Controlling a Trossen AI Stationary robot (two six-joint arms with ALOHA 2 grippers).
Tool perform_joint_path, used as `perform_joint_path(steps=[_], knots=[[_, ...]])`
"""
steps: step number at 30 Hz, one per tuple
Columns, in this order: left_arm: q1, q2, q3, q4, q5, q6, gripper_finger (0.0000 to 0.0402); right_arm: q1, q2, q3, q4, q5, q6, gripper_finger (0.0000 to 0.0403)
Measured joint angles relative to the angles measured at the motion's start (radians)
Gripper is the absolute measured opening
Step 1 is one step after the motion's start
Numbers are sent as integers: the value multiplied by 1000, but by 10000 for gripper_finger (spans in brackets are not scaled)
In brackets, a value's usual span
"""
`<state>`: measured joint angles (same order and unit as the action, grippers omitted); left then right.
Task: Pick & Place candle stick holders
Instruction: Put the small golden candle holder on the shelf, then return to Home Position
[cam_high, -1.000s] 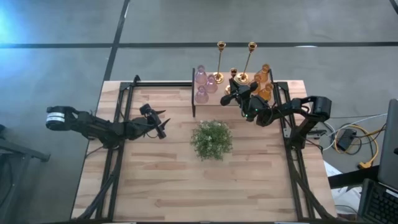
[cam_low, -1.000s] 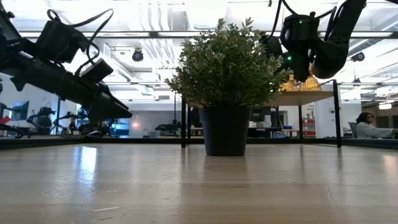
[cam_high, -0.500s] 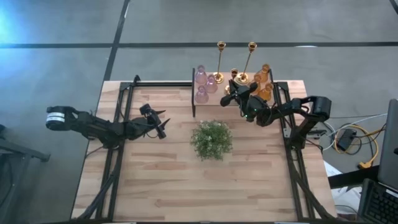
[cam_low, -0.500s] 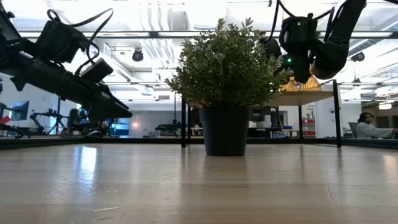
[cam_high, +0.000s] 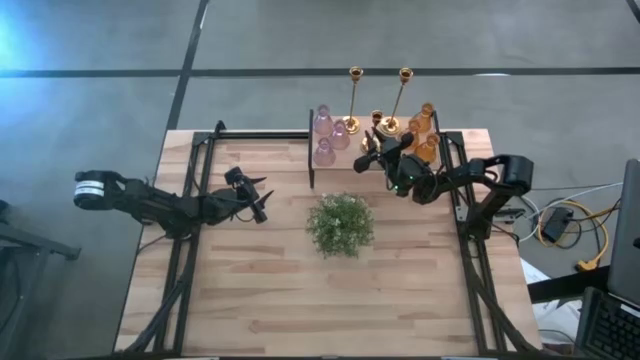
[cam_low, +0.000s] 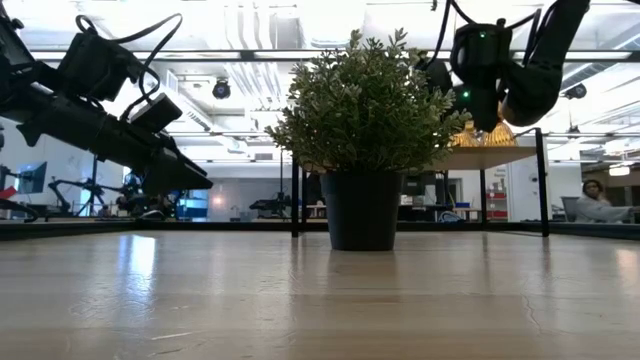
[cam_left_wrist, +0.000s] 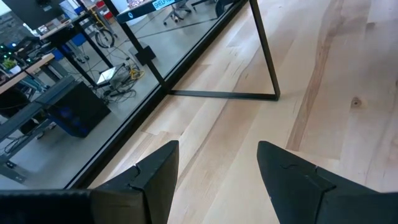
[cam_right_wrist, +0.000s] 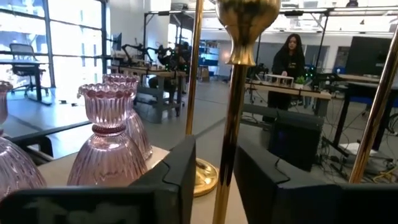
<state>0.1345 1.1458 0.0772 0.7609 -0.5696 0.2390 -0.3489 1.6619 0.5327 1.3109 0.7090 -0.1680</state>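
On a raised shelf (cam_high: 345, 162) at the table's far side stand pink glass candle stick holders (cam_high: 325, 128), amber ones (cam_high: 425, 120) and tall brass ones (cam_high: 355, 100). My right gripper (cam_high: 372, 152) is open at the shelf. Its wrist view shows the thin stem (cam_right_wrist: 227, 137) of a brass holder upright between the fingers of my right gripper (cam_right_wrist: 216, 158), with pink holders (cam_right_wrist: 109, 155) beside it. My left gripper (cam_high: 262, 205) hangs open over the table's left half, nothing between the fingers of my left gripper (cam_left_wrist: 217, 162). My right gripper comes level from the table's near side, one finger on each side of the brass holder's stem (cam_right_wrist: 225, 162). A gap shows between the stem and one finger (cam_right_wrist: 183, 174). The stem stands close against the other finger (cam_right_wrist: 264, 180), and I cannot tell whether they touch.
A bushy green plant in a dark pot (cam_high: 340, 223) stands mid-table just near of the shelf. Dark frame rails (cam_high: 195, 200) run along both table sides. Two more brass stems (cam_right_wrist: 194, 74) rise close by. A person (cam_right_wrist: 292, 53) stands in the room beyond.
My right gripper has opened its fingers around the brass stem while staying at the shelf. The holder stays upright where it was.
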Motion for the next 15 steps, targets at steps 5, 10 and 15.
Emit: perform_joint_path(steps=[5,10,15], knots=[[0,0,0,0,0,0,223,13,-20,-2,-21,12,-19,123],[0,0,0,0,0,0,223,50,-88,-5,-96,58,-49,143],[0,0,0,0,0,0,223,82,-181,-8,-232,97,-45,153]])
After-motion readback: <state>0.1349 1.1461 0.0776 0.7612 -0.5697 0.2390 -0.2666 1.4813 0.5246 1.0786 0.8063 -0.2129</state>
